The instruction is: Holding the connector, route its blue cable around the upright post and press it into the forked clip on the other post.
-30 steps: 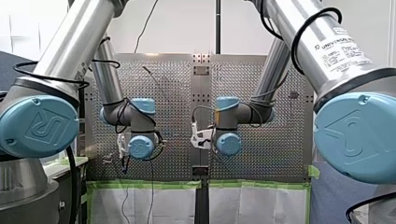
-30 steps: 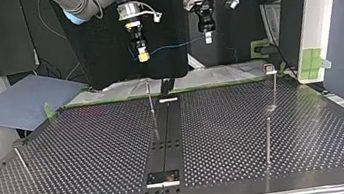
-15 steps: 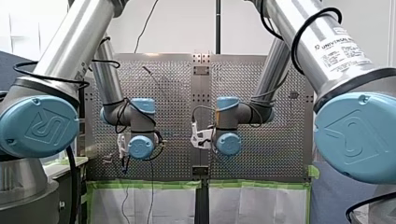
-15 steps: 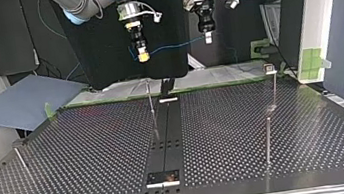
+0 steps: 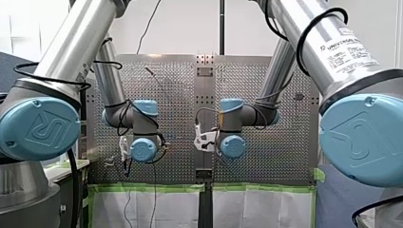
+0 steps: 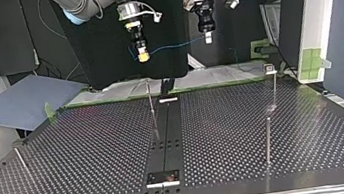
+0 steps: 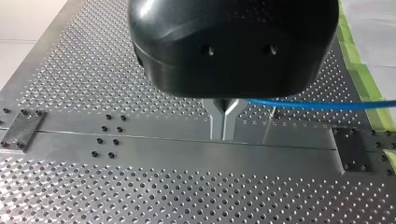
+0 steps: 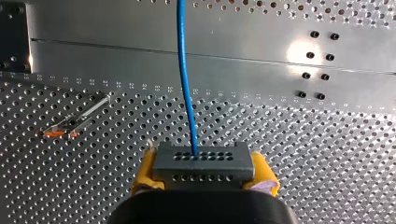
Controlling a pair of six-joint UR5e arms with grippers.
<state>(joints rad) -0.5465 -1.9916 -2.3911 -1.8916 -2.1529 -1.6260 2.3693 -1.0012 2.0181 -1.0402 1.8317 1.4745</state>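
In the right wrist view my right gripper is shut on the grey connector, which sits between its yellow pads. The blue cable leaves the connector and runs ahead over the table. In the top view the blue cable hangs in the air from my right gripper to my left gripper. My left gripper has its metal fingers shut, and the blue cable leaves sideways from between them. A thin upright post stands below my right gripper. The post with the forked clip stands at the top view's right.
The perforated table has a dark centre strip. Another upright post stands in front of the clip post, and a leaning rod at the top view's left edge. A post shows beside the connector in the right wrist view.
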